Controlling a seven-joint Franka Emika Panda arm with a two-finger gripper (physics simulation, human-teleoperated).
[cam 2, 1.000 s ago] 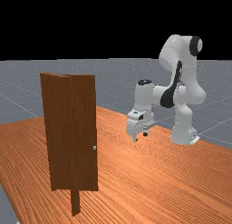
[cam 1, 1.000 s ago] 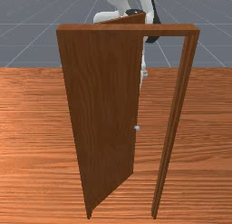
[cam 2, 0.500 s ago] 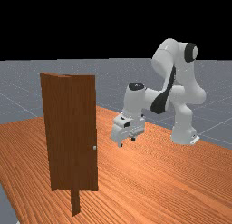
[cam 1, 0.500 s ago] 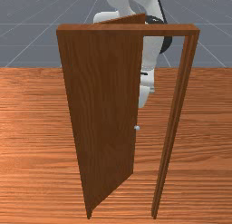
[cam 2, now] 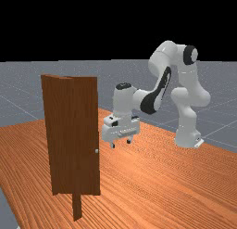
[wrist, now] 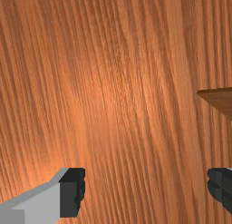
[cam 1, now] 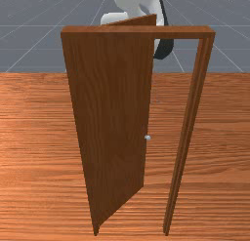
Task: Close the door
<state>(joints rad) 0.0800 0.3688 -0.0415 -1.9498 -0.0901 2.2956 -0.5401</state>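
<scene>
The door (cam 1: 110,118) stands ajar in its frame (cam 1: 188,123) on the counter (cam 1: 39,152), its free edge, with the knob (cam 1: 147,137), swung away from the jamb toward the arm (cam 2: 159,89). The hand (cam 2: 121,143) is positioned above the counter, near the free edge, fingers spread and empty. Judged step: approach, prior to pushing. Next: bring the hand against the arm-side face near the free edge, then press toward the frame.

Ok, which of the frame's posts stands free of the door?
The front view's right post: a gap parts it from the door, which meets the left post.
</scene>
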